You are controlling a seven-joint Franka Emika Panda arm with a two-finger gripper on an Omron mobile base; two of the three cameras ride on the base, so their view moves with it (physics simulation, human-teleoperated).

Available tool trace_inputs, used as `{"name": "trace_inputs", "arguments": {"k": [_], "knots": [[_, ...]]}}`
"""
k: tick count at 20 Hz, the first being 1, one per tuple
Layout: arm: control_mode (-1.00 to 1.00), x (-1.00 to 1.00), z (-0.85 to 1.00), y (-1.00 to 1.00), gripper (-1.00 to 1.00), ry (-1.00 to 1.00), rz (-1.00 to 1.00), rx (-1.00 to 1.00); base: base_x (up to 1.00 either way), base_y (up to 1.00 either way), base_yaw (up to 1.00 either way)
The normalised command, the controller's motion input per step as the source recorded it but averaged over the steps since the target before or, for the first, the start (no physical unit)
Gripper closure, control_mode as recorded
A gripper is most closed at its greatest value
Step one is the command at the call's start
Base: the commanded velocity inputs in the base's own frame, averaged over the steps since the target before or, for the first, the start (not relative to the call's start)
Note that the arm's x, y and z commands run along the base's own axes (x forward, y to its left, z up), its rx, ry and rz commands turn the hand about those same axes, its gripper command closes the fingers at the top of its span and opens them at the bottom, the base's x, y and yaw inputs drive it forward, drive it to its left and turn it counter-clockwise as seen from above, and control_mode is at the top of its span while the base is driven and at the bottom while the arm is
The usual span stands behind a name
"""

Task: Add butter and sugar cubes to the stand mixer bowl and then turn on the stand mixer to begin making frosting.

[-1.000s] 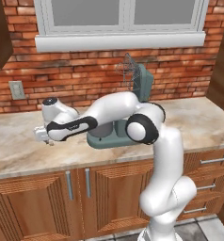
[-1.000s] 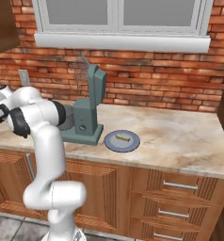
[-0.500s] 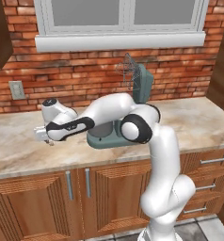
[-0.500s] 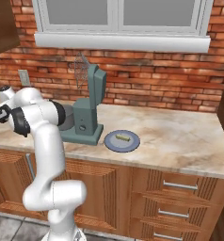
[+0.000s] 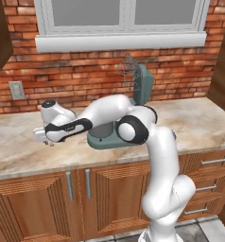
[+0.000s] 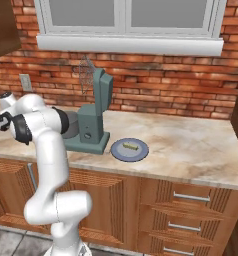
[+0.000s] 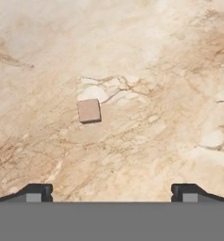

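Sugar, in the form of a single pale brown cube (image 7: 89,110), lies flat on the marble counter (image 5: 204,125) directly below the robot's hand, seen from above in the hand view a little left of the midline between the two dark fingertips (image 7: 36,192). Those tips stand spread wide apart at the bottom corners of that view, pinching nothing, and the gripper (image 5: 46,139) hangs low over the left stretch of the counter, clear of the surface, at the end of a white arm (image 5: 109,111) bent across the front of the stand mixer (image 6: 95,117). Dull teal-green, the mixer sits on the counter under the window with its head tilted up and back and its wire whisk (image 5: 127,71) raised against the brick wall. A dark round bowl (image 6: 68,125) rests on the mixer's base, partly hidden by the arm's elbow. Just to the right of the base, a blue-grey plate (image 6: 129,149) holds a small yellowish stick of butter (image 6: 130,146), well apart from the cube and the hand.
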Motion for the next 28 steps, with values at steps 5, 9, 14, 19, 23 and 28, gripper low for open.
{"name": "trace_inputs", "arguments": {"k": [5, 9, 14, 19, 23, 28], "knots": [[-1.0, 0.14, -0.11, 0.14, -1.0, 0.0, 0.0, 0.0, 0.0, 0.0, 0.0], [-1.0, 0.15, -0.1, 0.11, -1.0, 0.0, 0.0, 0.0, 0.0, 0.0, 0.0], [-1.0, 0.19, -0.13, 0.06, -1.0, 0.0, 0.0, 0.0, 0.0, 0.0, 0.0], [-1.0, 0.21, -0.15, 0.03, -1.0, 0.0, 0.0, 0.0, 0.0, 0.0, 0.0], [-1.0, 0.2, -0.16, 0.0, -1.0, 0.0, 0.0, 0.0, 0.0, 0.0, 0.0], [-1.0, 0.18, -0.15, 0.04, -1.0, 0.01, 0.0, 0.0, 0.0, 0.0, 0.0]]}}
